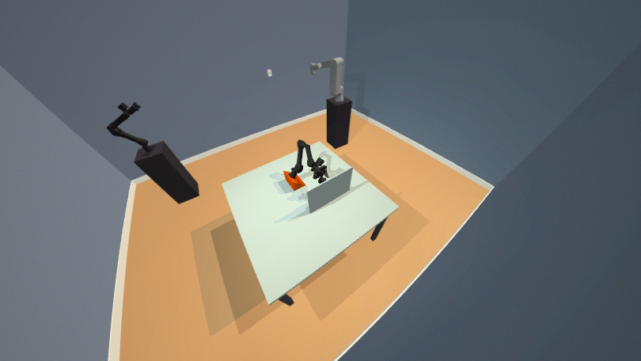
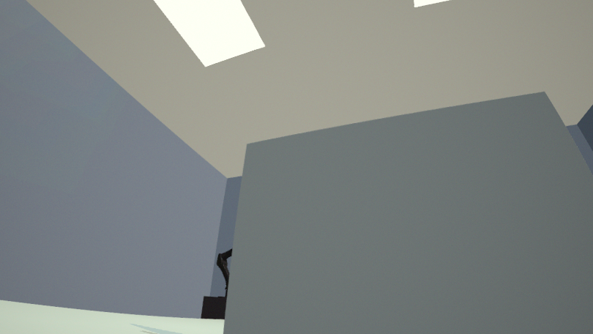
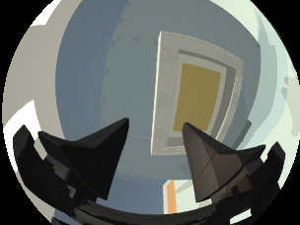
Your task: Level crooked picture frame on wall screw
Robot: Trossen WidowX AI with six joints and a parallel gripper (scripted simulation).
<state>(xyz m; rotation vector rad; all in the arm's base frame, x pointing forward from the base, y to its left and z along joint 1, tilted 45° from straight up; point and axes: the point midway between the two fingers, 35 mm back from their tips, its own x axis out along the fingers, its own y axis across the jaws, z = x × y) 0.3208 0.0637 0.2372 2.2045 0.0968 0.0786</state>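
Note:
The picture frame (image 3: 167,89) shows in the wrist view, pale bordered with a yellow-brown picture, against the grey upright panel (image 1: 330,191) (image 2: 394,228) (image 3: 129,89). In the wrist view its long left edge leans a little; with the lens distortion I cannot tell how level it hangs. My gripper (image 1: 325,176) (image 3: 156,124) is open, its fingertips apart on either side of that edge in the view. I cannot tell how far they stand from the frame. The screw and the notched strip are hidden. The top and exterior views show only the panel's back, not the frame.
The panel stands on the pale table (image 1: 286,251). My arm's base stands by an orange block (image 1: 293,180) on the table. Beyond the table are two pedestals, one bearing a black arm (image 1: 127,133), the other a light grey arm (image 1: 335,78).

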